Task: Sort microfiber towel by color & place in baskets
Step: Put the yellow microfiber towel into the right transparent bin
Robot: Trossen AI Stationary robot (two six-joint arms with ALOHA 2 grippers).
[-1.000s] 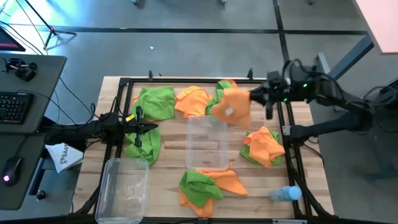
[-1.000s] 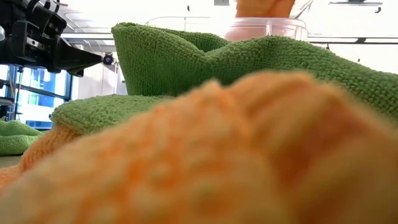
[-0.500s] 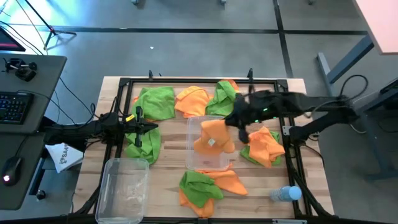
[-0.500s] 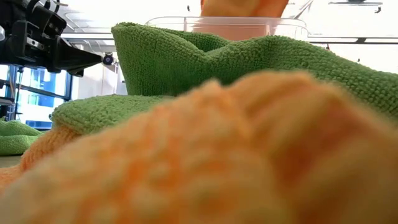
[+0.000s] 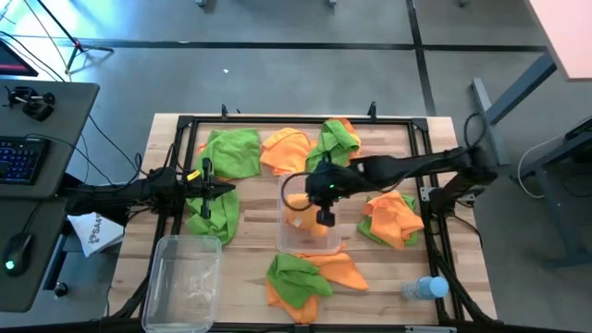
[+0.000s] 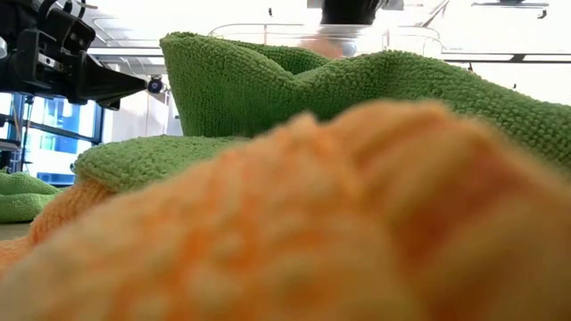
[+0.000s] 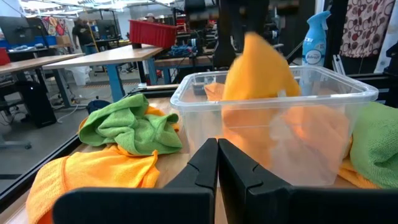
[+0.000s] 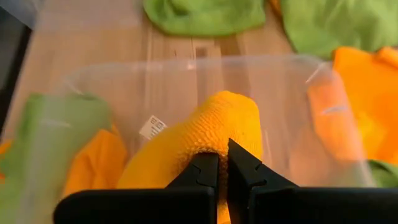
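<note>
Towels lie around the desk (image 5: 250, 242), and from left to right the left fingers (image 5: 225, 190) rest pressed together beside a green towel (image 5: 212, 215), then the right fingers (image 5: 324, 215) pinch an orange towel (image 8: 205, 140) inside the middle clear basket (image 5: 308, 242), with more orange and green towels (image 5: 393, 218) further right.

Low view: blurred orange towel (image 6: 357, 232) fills foreground, green one behind it hides basket (image 6: 410, 37) below rim.

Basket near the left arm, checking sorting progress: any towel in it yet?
No. The left basket is bare inside in the high view; wood shows through it.
</note>
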